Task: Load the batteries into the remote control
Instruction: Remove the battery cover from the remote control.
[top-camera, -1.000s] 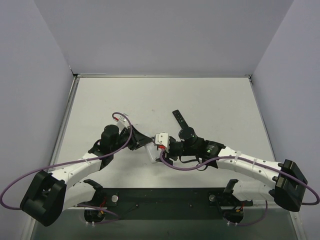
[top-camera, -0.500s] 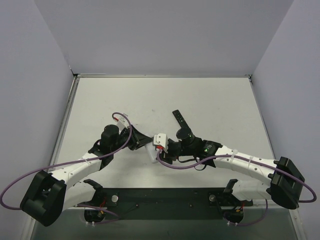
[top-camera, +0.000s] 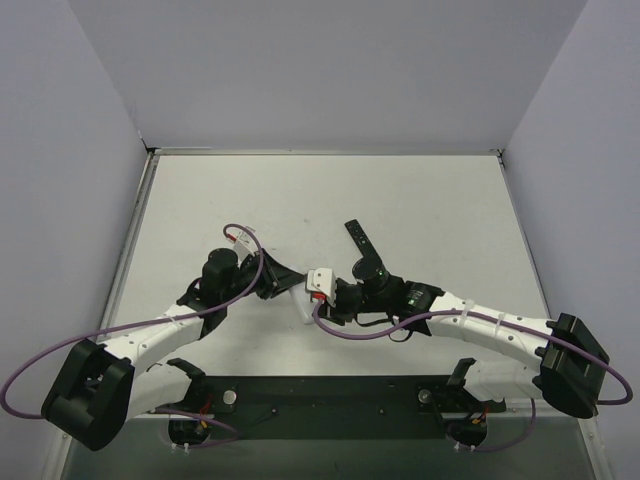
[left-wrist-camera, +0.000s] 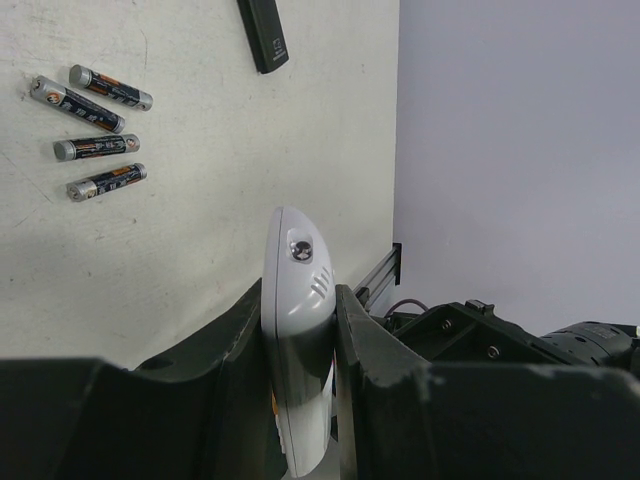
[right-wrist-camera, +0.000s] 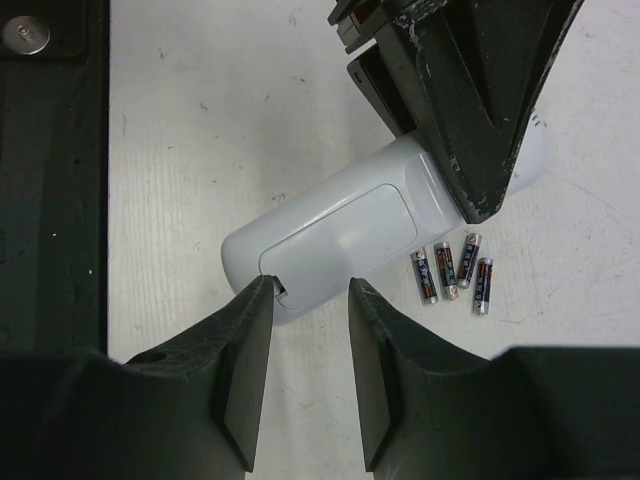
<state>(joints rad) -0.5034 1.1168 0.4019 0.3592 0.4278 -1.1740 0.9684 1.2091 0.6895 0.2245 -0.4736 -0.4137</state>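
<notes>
- The left gripper (left-wrist-camera: 299, 300) is holding position, unchanged over the last second, its fingers clamped on the two long edges of the remote control (right-wrist-camera: 330, 235).
- The remote control is lying plain white back up. One end is pinned in that grip and the other is reaching out to the right gripper (right-wrist-camera: 311, 288).
- The battery cover is showing as an outlined panel in the back, fully seated, with a small notch at its free end.
- Four batteries (left-wrist-camera: 97, 148) are lying loose on the table (left-wrist-camera: 200, 210), ahead of the left fingers and apart from the remote. A black remote (left-wrist-camera: 263, 35) is lying further out.
- The right gripper has been edging in toward the remote's free end and narrowing its jaws. They are standing apart, gripping nothing, with one fingertip at the notch.
- Judgement: the cover is being approached for opening, and no cell is being loaded yet.
</notes>
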